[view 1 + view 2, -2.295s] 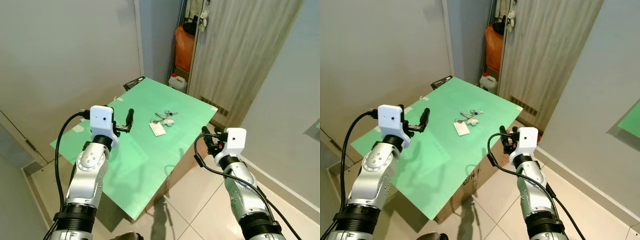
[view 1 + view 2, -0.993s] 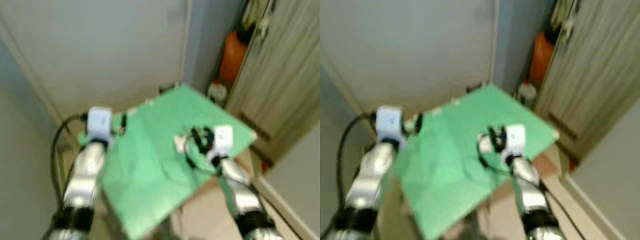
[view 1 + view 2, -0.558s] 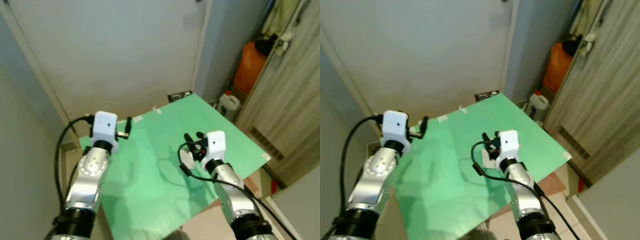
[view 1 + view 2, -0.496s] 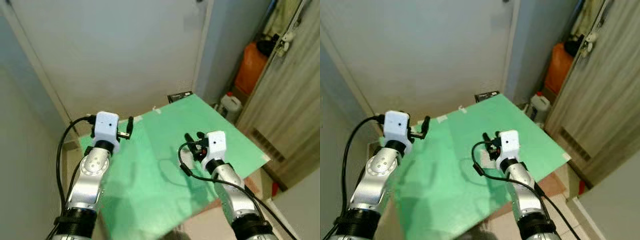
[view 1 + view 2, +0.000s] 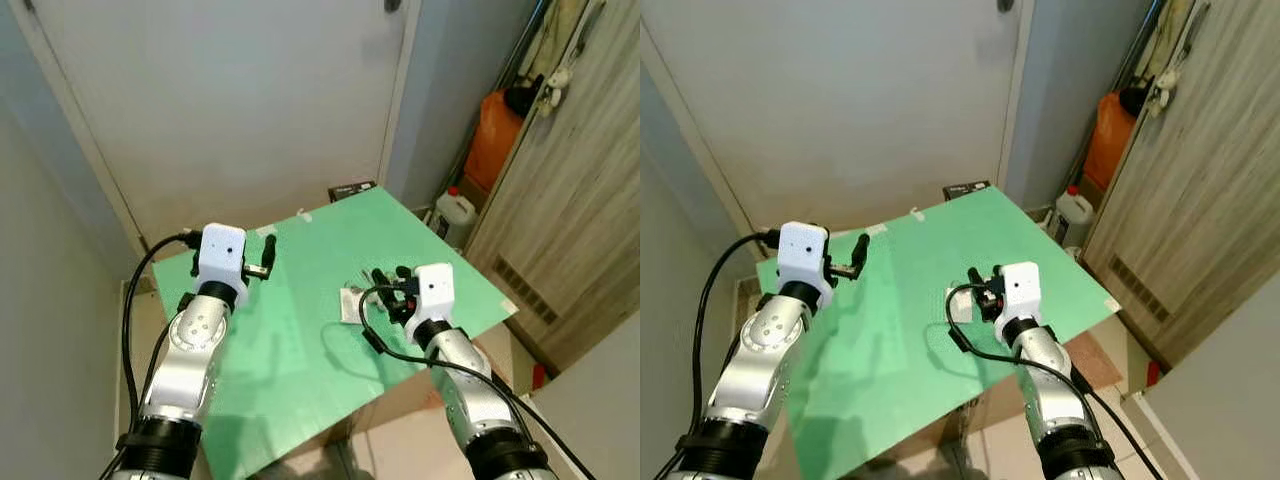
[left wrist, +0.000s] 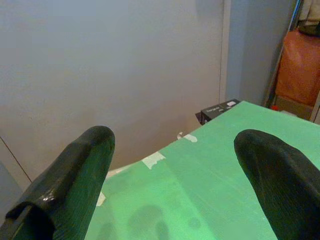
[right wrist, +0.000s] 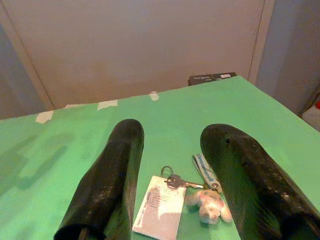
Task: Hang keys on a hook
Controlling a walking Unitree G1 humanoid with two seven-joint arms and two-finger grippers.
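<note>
The keys [image 7: 182, 182] lie on the green counter [image 5: 300, 330], with a white card [image 7: 160, 212] and a small soft toy [image 7: 210, 209] on the same bunch. Nothing is picked up yet, so the job has hardly begun. I think the robot must grab the keys, carry them off and find a hook; I cannot see one for sure from here.

The right claw [image 7: 172, 170] hangs over the keys, well above them and not touching, with its two black fingers spread wide and empty. The left claw [image 6: 172, 175] is held out over the far side of the counter, well apart from the keys, also wide and holding nothing.

A moment ago the robot stood back by the counter's corner, its right claw off the edge. Now it has come closer and that claw is over the keys.
</note>
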